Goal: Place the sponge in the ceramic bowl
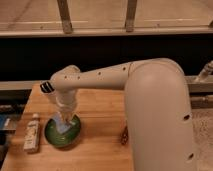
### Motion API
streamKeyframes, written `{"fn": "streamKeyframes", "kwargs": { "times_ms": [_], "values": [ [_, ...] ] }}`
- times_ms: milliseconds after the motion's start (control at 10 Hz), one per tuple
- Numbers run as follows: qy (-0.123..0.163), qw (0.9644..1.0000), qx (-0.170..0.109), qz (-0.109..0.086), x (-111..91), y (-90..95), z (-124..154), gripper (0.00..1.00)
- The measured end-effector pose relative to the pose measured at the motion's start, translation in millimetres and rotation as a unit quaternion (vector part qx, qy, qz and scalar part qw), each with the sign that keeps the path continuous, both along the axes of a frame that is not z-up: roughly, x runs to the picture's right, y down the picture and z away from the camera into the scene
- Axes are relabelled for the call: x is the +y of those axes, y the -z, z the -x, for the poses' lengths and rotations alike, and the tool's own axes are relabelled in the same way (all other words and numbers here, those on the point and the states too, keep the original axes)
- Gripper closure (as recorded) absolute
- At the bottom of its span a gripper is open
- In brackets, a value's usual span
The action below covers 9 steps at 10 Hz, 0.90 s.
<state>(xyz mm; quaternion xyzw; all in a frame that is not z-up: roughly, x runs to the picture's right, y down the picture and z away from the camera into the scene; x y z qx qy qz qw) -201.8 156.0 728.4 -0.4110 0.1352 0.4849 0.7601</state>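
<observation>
The dark-green ceramic bowl sits on the wooden table near its front left. The light-blue sponge shows inside the bowl's rim, tilted toward the bowl's back left side. My gripper points straight down over the bowl, directly on top of the sponge and hiding its upper part. Whether the sponge rests on the bowl's bottom or is still held up cannot be told.
A white bottle with a label lies just left of the bowl. A small brown object sits right of it, by my arm's large white body. The wooden table ends at a dark ledge behind. A blue item lies off the left edge.
</observation>
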Motion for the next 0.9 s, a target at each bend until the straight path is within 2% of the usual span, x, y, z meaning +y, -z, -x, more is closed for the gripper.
{"fn": "streamKeyframes", "kwargs": {
  "times_ms": [300, 400, 500, 900],
  "values": [
    [0.000, 1.0000, 0.000, 0.000, 0.0, -0.1, -0.1, 0.29],
    [0.000, 1.0000, 0.000, 0.000, 0.0, 0.0, -0.1, 0.23],
    [0.000, 1.0000, 0.000, 0.000, -0.1, 0.0, -0.1, 0.20],
    [0.000, 1.0000, 0.000, 0.000, -0.1, 0.0, -0.1, 0.20]
  ]
}}
